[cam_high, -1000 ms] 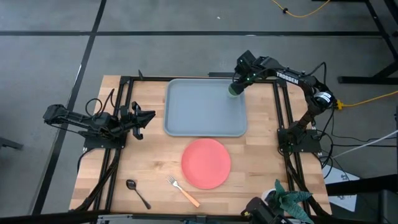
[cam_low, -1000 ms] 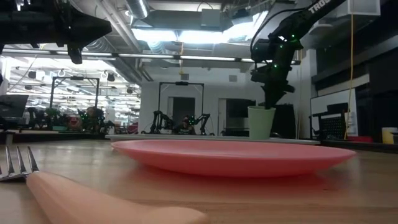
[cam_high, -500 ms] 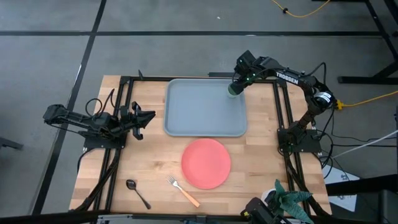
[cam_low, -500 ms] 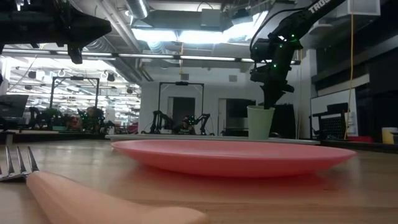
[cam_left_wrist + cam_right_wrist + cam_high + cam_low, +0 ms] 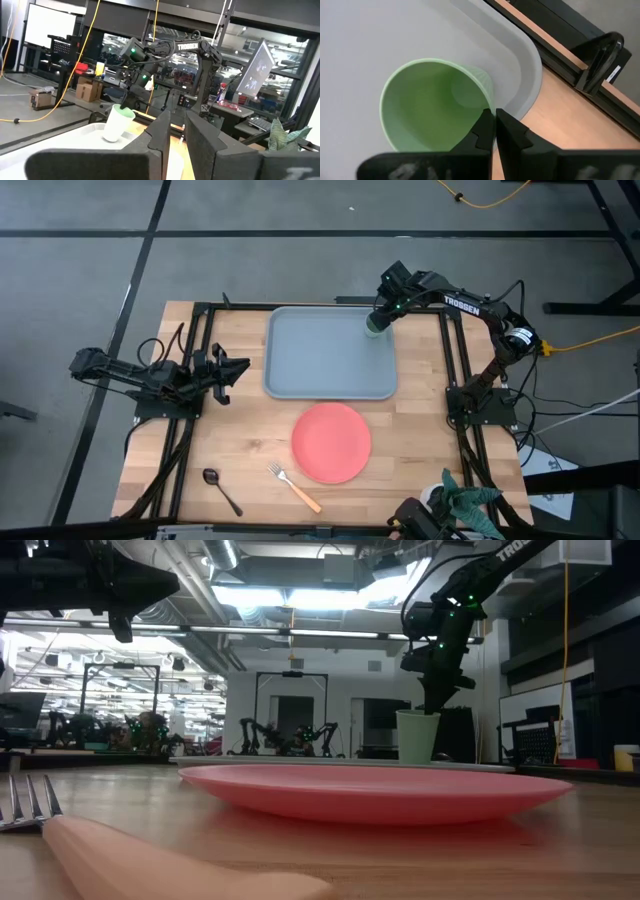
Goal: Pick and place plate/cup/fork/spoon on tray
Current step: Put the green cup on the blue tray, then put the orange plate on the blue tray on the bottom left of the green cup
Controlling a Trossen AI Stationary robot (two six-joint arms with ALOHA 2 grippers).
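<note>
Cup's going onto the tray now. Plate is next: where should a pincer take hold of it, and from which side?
The plate lies flat on the table, so only its raised rim offers a hold. Probably come down on the rim's right side, nearest the right pincer; the tray crowds the far edge.

Tray: large grey-blue rectangular tray (image 5: 320, 360) with rounded corners and raised rim, at the table's far middle.
Cup: small pale-green round cup (image 5: 375, 325), upright in the tray's far right corner.
Plate: flat coral-red round plate (image 5: 331, 442), just near of the tray.
Fork: orange-handled silver fork (image 5: 294, 487), left of the plate's near edge.
Spoon: dark metallic spoon (image 5: 221, 490), left of the fork.
</note>
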